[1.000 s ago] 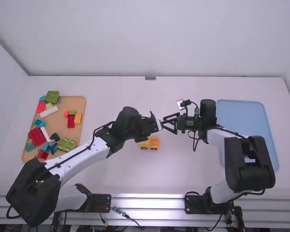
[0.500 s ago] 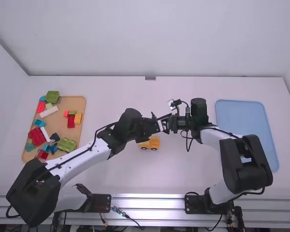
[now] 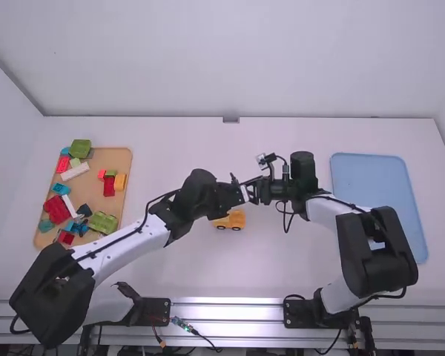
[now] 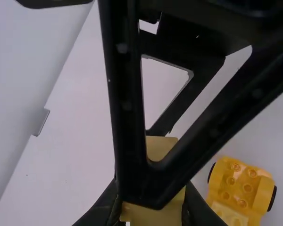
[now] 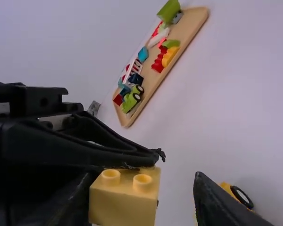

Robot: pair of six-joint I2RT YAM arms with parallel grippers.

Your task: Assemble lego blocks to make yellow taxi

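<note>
Left gripper [image 4: 151, 202] pinching a yellow block [image 5: 125, 205]; right gripper [image 5: 144, 176], half open around it, might twist it loose by closing off-centre. Wheeled yellow base [image 3: 237, 218] sits at their seven o'clock.

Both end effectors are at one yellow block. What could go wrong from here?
Drop: the left end effector grips the yellow block; the right end effector is open around it, a gap on one side. Releasing left first would likely drop it.

Clash: both sets of fingers crowd one small block, so closing right might knock the left's or twist the block.

Knock-on: a dropped block might hit the wheeled yellow piece nearby.
</note>
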